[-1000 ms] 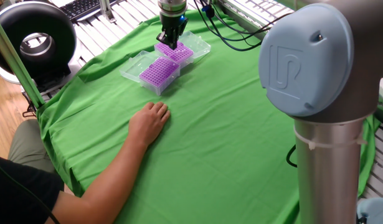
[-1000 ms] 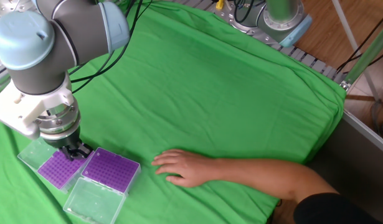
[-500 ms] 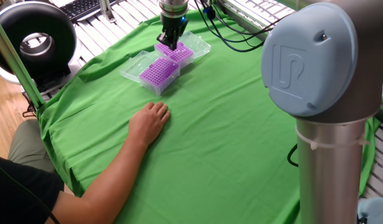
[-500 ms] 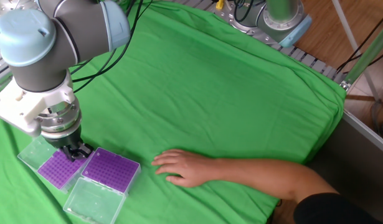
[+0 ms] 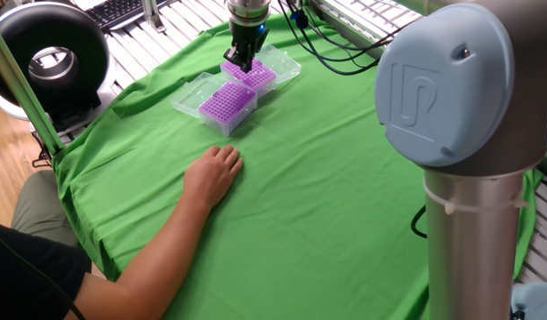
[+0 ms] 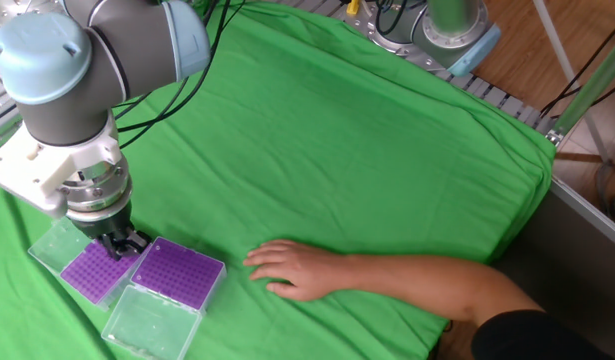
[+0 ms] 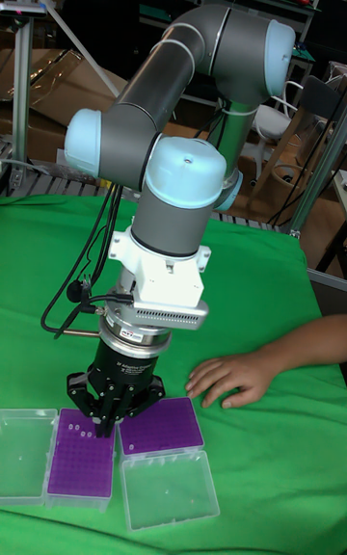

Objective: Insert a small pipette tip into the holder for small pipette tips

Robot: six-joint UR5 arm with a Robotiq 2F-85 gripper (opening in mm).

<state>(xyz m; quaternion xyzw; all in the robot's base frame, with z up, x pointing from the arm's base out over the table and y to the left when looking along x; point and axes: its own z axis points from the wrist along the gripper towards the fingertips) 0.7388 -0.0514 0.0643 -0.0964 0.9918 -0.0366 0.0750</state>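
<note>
Tool hangs straight down over one purple tip rack, its fingers drawn close together just above the holes; we cannot tell whether a pipette tip sits between them, as none is visible at this size. We note a second purple rack just beside the first, each with its clear lid folded open on the green cloth, near one edge of the tabletop. We also see a person's hand lying flat on the cloth, apart from the racks.
</note>
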